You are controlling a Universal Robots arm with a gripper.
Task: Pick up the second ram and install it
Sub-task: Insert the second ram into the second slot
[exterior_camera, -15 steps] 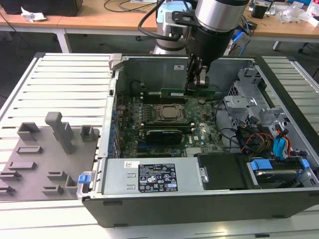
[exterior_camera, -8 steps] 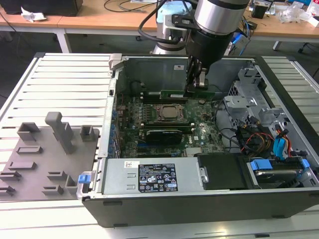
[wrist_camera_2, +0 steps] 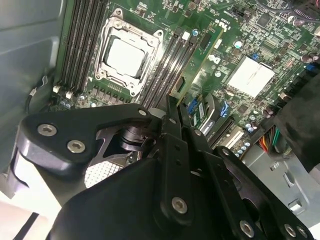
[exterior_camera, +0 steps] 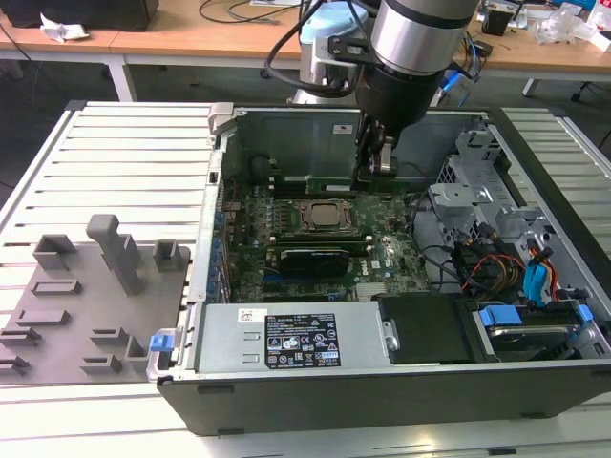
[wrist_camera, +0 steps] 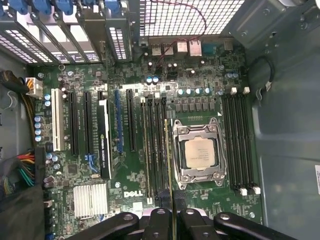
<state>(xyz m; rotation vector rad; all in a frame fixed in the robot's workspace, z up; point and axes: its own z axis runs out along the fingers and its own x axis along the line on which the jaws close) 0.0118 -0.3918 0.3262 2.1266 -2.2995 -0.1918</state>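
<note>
Second ram (wrist_camera: 169, 165) seen edge-on in the first wrist view: a thin green stick held upright, running from the gripper (wrist_camera: 172, 220) out over the bank of black memory slots (wrist_camera: 154, 150) just beside the processor socket (wrist_camera: 199, 152). Whether its lower edge touches a slot or hangs just above cannot be told. In the second wrist view the same stick (wrist_camera_2: 200, 65) shows as a narrow green-gold edge slanting beside the socket (wrist_camera_2: 125, 55), over the slots on that side.

Jaws clenched on the ram; in the first wrist view the fingers (wrist_camera: 159, 222) press it from both sides.

Second slot bank (wrist_camera: 239, 145) lies on the socket's far side, white end clips visible. Silver heatsink (wrist_camera: 91, 200) sits well apart from the socket, past the long expansion slots (wrist_camera: 80, 125).

Exterior view: the arm (exterior_camera: 420, 38) reaches down into the open computer case (exterior_camera: 382, 382), gripper (exterior_camera: 375, 162) above the board, to the right of the socket (exterior_camera: 320, 215). Grey fixture (exterior_camera: 95, 286) with upright blocks rests on the slatted table, outside the case, at the exterior view's left.
</note>
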